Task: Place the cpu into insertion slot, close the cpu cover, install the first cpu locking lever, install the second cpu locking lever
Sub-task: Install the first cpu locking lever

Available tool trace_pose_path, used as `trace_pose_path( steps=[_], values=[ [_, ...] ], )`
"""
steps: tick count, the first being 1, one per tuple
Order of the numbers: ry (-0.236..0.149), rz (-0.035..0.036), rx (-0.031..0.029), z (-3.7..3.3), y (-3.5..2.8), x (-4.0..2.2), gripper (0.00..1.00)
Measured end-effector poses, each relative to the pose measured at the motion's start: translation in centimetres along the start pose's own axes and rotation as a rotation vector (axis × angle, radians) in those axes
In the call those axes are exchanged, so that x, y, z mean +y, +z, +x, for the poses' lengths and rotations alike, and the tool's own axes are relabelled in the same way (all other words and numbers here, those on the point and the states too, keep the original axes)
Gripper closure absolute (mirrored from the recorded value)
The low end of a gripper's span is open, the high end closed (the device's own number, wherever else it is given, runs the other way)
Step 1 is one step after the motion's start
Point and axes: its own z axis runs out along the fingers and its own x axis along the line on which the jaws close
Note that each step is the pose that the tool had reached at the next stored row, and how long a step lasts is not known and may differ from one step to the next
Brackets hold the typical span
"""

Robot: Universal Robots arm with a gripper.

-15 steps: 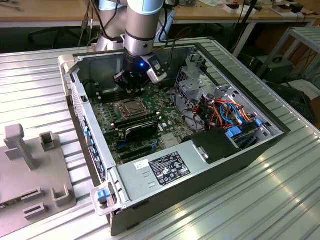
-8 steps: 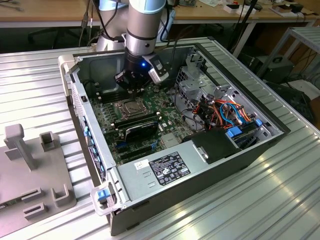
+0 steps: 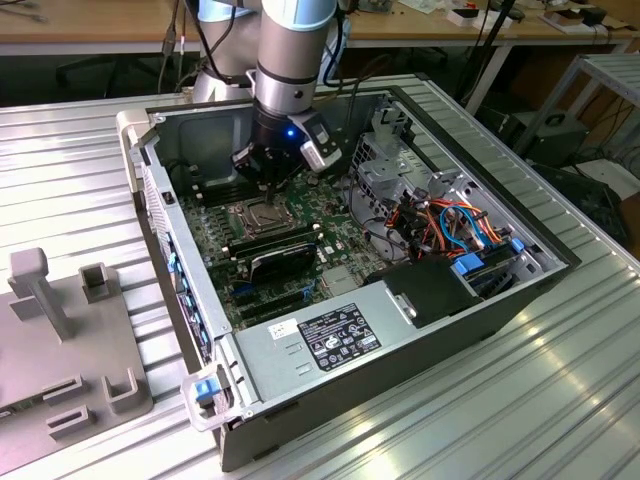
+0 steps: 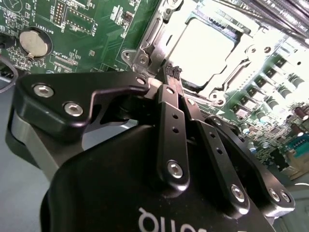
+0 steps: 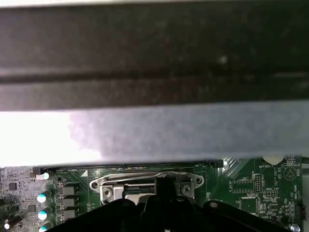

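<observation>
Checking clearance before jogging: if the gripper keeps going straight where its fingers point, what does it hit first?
Most likely the silvery cpu cover at the near edge of the insertion slot. The gripper tips sit close together just above that frame; exact gap is unclear.

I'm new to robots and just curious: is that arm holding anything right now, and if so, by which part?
Nothing can be seen in its grip. The end effector has its fingers drawn together, tips down at the edge of the cpu cover, beside the bright cpu.

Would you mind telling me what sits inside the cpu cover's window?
Through the cpu cover, the cpu shows its silvery top. The gripper hides the near edge; the insertion slot beneath is covered.
</observation>
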Motion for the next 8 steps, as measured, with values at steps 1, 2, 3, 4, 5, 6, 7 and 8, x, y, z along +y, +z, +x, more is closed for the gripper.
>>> trace_pose_path(
  steps=[1, 2, 3, 4, 5, 6, 7, 8],
  values=[
    [0.0, 0.0, 0.0, 0.0, -0.06, -0.03, 0.89],
    [0.0, -0.0001, -0.0001, 0.0, -0.21, -0.03, 0.89],
    [0.0, -0.0002, -0.0001, 0.0, -0.3, -0.03, 0.89],
    [0.0, -0.0002, -0.0001, 0.0, -0.41, -0.03, 0.89],
    [0.0, -0.0002, -0.0001, 0.0, -0.5, -0.03, 0.89],
    [-0.001, -0.0002, -0.0001, -0.01, -0.57, -0.02, 0.89],
    [-0.001, -0.0003, -0.0002, -0.01, -0.6, -0.01, 0.89],
    [-0.002, -0.0002, -0.0001, -0.01, -0.62, 0.06, 0.89]
  ],
)
